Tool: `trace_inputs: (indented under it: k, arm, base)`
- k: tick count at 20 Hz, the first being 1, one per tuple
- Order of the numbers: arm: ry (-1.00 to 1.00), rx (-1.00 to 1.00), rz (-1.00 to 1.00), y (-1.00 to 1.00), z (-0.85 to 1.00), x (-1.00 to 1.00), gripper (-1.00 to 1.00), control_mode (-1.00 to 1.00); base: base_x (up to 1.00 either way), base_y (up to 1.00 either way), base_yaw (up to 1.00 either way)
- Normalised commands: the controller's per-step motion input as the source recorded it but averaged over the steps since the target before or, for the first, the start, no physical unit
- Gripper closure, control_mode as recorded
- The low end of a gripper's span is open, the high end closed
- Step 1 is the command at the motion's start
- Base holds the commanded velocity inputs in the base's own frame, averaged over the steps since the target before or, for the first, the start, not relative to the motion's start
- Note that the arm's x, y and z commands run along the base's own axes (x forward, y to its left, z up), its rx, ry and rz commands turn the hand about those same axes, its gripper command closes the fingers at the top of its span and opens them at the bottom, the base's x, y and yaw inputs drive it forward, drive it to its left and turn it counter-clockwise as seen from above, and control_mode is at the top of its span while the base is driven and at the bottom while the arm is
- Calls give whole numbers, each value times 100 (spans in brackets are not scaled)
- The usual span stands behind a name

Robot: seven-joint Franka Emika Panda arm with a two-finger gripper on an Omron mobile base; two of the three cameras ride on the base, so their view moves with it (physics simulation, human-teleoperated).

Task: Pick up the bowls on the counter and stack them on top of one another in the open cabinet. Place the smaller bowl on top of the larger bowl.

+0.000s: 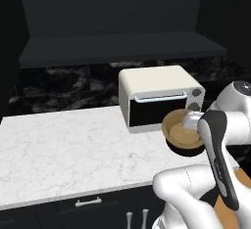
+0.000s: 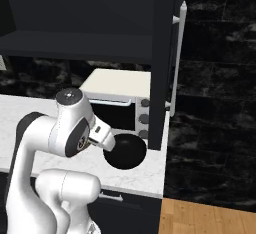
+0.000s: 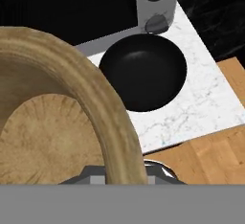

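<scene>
My gripper (image 1: 192,121) is shut on the rim of the smaller bowl (image 1: 180,133), tan and wooden, and holds it tilted just in front of the toaster oven. In the hand view its rim (image 3: 103,108) arcs across the left half, with the light inside below. The larger bowl (image 3: 143,72), glossy black, sits upright on the white marble counter (image 1: 73,149) near its right end, also seen as the black bowl (image 2: 125,151) beside my hand. A dark edge of it (image 1: 186,151) shows under the tan bowl. The open cabinet (image 1: 122,44) hangs dark above the counter.
A cream toaster oven (image 1: 157,96) stands at the back right of the counter, its knobs (image 3: 155,24) close behind the black bowl. The open cabinet door (image 2: 165,63) with a long handle hangs by the counter's right end. Wooden floor (image 3: 206,156) lies beyond that edge.
</scene>
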Motion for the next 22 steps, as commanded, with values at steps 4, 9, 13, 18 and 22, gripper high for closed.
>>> trace_inputs:
  k: [4,9,13,18,22]
  arm:
    - [0,0,-9,-52,0,13,100,-100]
    - [7,0,-23,-24,0,10,100,-100]
    - [22,-1,-28,-12,0,22,100,-100]
    - [16,1,-17,-24,-10,29,100,-100]
    - [8,1,-3,-32,-48,33,100,-100]
  base:
    - [0,0,0]
    - [0,0,0]
    - [0,0,0]
    - [0,0,0]
    - [0,0,0]
